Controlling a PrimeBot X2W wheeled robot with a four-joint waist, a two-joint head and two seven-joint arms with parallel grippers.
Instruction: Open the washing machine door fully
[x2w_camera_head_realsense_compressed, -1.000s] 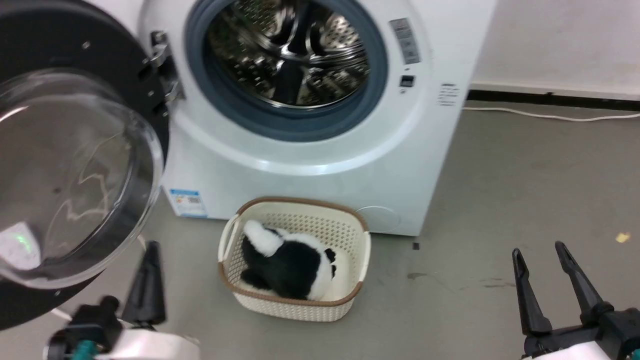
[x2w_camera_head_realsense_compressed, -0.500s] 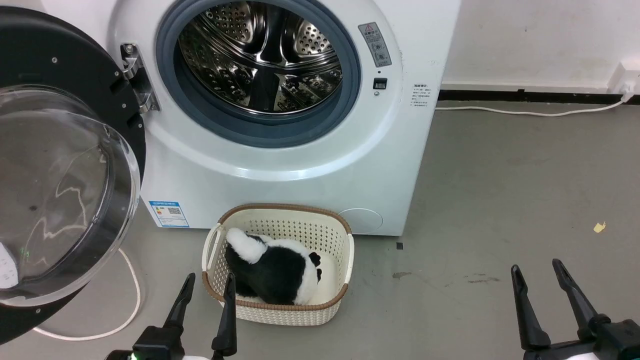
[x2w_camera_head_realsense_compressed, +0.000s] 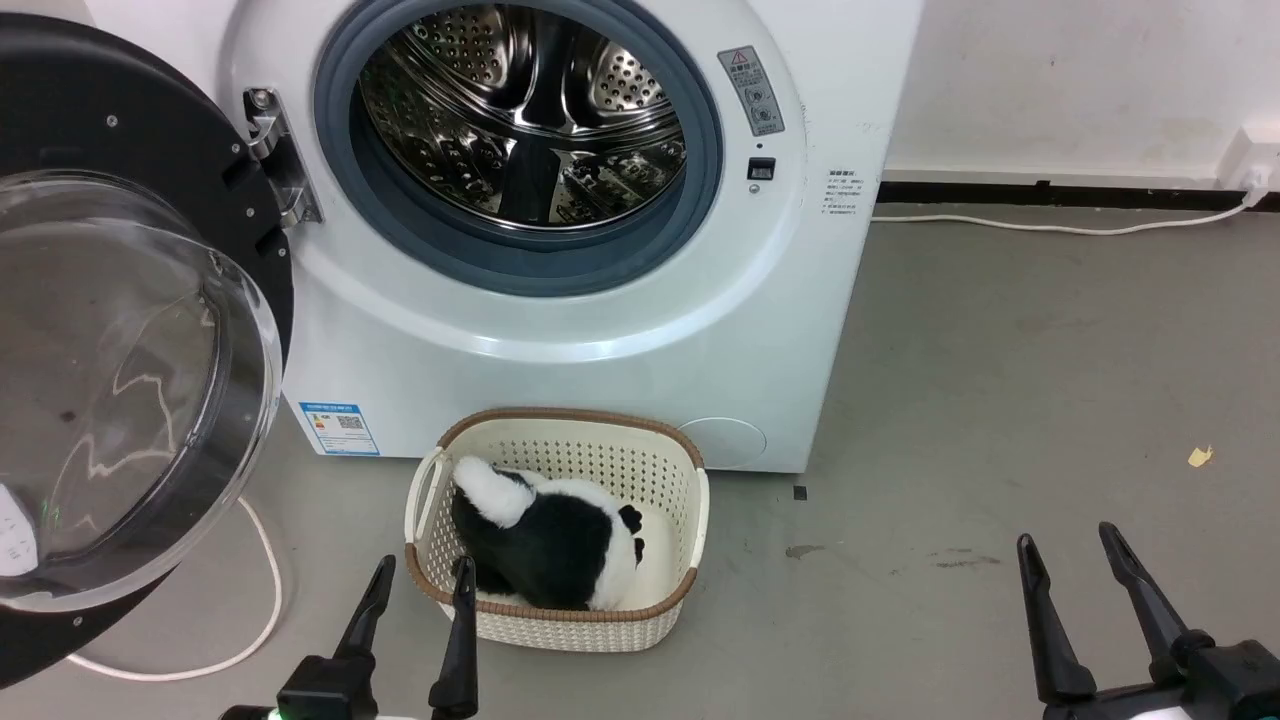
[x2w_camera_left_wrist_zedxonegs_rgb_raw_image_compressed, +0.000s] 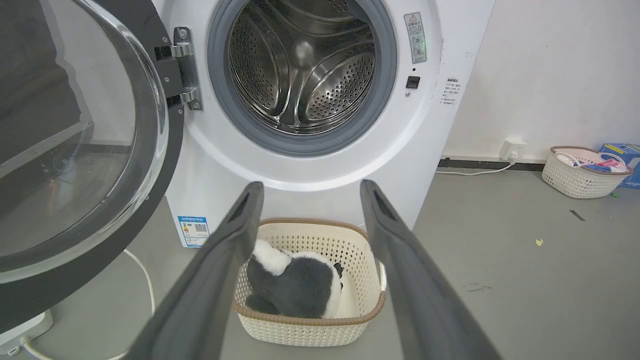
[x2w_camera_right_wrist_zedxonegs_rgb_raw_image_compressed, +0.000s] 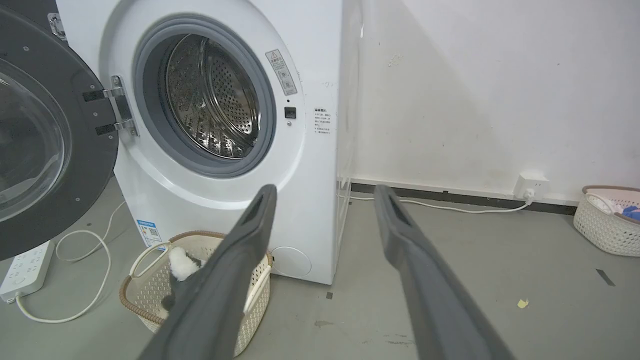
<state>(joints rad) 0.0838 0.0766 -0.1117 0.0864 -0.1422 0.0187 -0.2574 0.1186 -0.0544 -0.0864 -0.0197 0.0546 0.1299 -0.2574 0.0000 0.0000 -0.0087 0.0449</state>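
Observation:
The washing machine door (x2w_camera_head_realsense_compressed: 120, 110) stands swung wide to the left on its hinge, its black rim ringing a bulging clear glass bowl; it shows too in the left wrist view (x2w_camera_left_wrist_zedxonegs_rgb_raw_image_compressed: 75, 150) and the right wrist view (x2w_camera_right_wrist_zedxonegs_rgb_raw_image_compressed: 40, 150). The steel drum opening (x2w_camera_head_realsense_compressed: 530, 120) is uncovered. My left gripper (x2w_camera_head_realsense_compressed: 425, 570) is open and holds nothing, low in the head view, right of the door and apart from it; in its own view (x2w_camera_left_wrist_zedxonegs_rgb_raw_image_compressed: 311, 186) it points at the machine. My right gripper (x2w_camera_head_realsense_compressed: 1066, 540) is open over bare floor (x2w_camera_right_wrist_zedxonegs_rgb_raw_image_compressed: 325, 190).
A cream basket (x2w_camera_head_realsense_compressed: 570, 415) with a black-and-white plush toy (x2w_camera_head_realsense_compressed: 550, 540) sits on the floor before the machine, just beyond my left fingertips. A white cable (x2w_camera_head_realsense_compressed: 250, 600) and power strip (x2w_camera_right_wrist_zedxonegs_rgb_raw_image_compressed: 25, 270) lie under the door. A second basket (x2w_camera_right_wrist_zedxonegs_rgb_raw_image_compressed: 607, 220) stands by the right wall.
My left gripper has gone from shut beside the door's lower rim to open, and now sits further right, away from the door. The head camera has shifted. The right gripper stays open.

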